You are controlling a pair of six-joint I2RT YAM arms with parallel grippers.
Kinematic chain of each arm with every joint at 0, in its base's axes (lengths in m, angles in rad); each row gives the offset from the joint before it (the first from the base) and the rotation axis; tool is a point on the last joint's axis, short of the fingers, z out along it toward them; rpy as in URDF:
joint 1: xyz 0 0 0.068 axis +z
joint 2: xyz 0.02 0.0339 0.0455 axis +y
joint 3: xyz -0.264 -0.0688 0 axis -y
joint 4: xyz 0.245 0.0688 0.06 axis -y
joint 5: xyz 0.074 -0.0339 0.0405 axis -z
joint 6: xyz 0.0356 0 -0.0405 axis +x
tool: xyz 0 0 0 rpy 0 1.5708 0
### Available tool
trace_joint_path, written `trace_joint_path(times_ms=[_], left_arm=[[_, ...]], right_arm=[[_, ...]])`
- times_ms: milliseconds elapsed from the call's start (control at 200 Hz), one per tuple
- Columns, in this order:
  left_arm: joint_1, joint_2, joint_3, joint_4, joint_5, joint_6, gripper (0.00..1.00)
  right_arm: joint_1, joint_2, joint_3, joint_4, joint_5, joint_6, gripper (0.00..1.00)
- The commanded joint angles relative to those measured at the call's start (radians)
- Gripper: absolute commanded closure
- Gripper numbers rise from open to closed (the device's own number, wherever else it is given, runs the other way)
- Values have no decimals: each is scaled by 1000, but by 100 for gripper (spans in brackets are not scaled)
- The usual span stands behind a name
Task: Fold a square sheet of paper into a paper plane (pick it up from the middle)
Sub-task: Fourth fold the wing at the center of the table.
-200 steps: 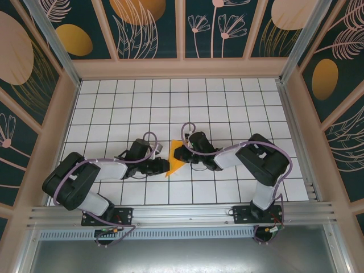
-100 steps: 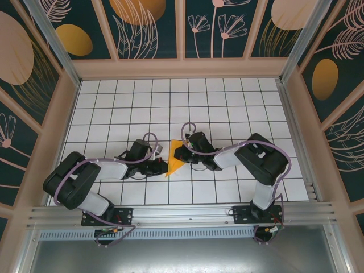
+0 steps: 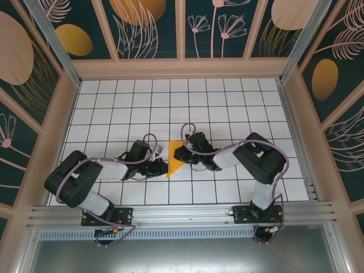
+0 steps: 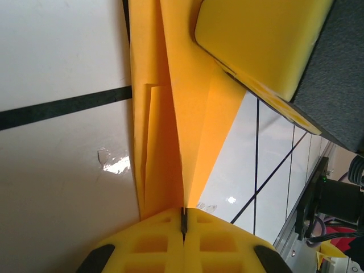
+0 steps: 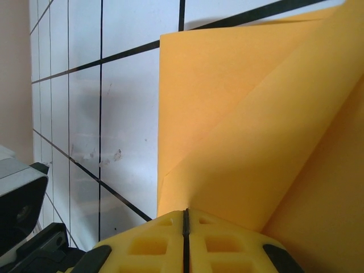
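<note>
The square sheet of paper is folded into the orange-yellow paper plane [image 3: 174,159], a slim kite shape lying at the table's middle between both arms. From the left, my left gripper [image 3: 164,168] meets its lower edge. In the left wrist view the jaws [image 4: 183,211] are shut with the centre crease of the plane [image 4: 170,125] running in between the pads. From the right, my right gripper [image 3: 178,152] reaches its upper part. Its jaws [image 5: 185,212] are slightly open beside a raised flap of the plane [image 5: 239,114]. One of the right gripper's yellow fingers [image 4: 256,40] presses over the plane.
The white grid table [image 3: 142,102] stretches out behind and to both sides of the grippers. Wooden-framed dark leaf-pattern walls [image 3: 34,85] enclose it on three sides. An aluminium rail [image 3: 182,211] runs along the near edge by the arm bases.
My left gripper's jaws have closed on the plane's crease. The right gripper and the plane have hardly moved.
</note>
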Motion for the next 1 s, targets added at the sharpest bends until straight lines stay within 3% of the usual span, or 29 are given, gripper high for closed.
trace_joint_path(times_ms=[0,390,996], left_arm=[[9,12,-17,23,26,-20,100],[32,-33,-76,101,15,-71,100],[54,25,-123,238,74,-147,100]], right_arm=[[-10,18,29,24,-9,-10,89],[-10,19,51,22,-59,-37,86],[-7,70,83,22,-99,-36,86]])
